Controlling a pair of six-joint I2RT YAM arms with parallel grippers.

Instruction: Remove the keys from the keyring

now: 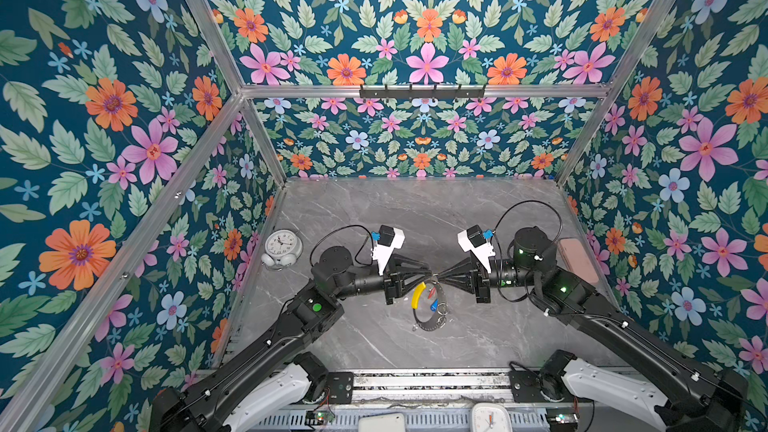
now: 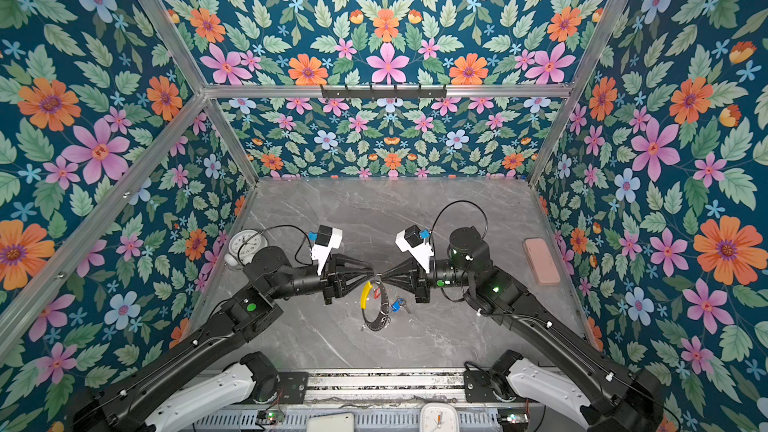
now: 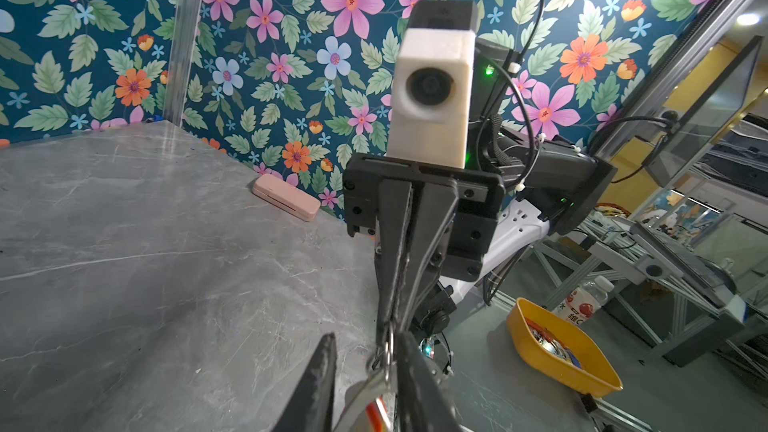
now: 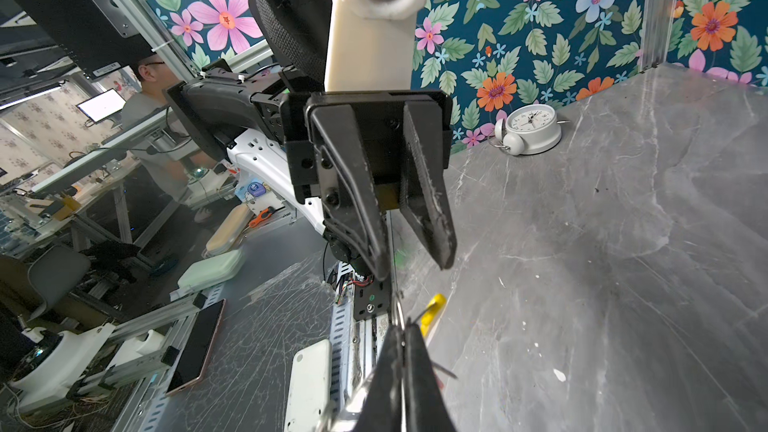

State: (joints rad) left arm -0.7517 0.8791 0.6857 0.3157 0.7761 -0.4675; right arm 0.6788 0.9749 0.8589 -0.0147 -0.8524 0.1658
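The keyring [image 1: 426,327] hangs upright over the middle of the grey table, and its yellow sleeve [image 1: 417,295] is on the left arc. My right gripper [image 1: 439,278] is shut on the top of the hoop. In the right wrist view the jaws [image 4: 403,328] are pressed together with thin metal and the yellow sleeve [image 4: 432,309] sticking out. The red-tagged key [image 1: 432,292] and the blue-tagged key [image 1: 434,305] dangle inside the hoop. My left gripper [image 1: 430,274] faces the right one tip to tip. Its jaws [image 3: 365,342] stand narrowly apart around the red-tagged key [image 3: 365,392], which lies against one finger.
A round white alarm clock [image 1: 282,248] lies at the table's left edge. A pink case [image 1: 575,259] lies along the right wall. Floral walls close in three sides. A metal rail [image 1: 415,382] runs along the front edge, between the two arm bases.
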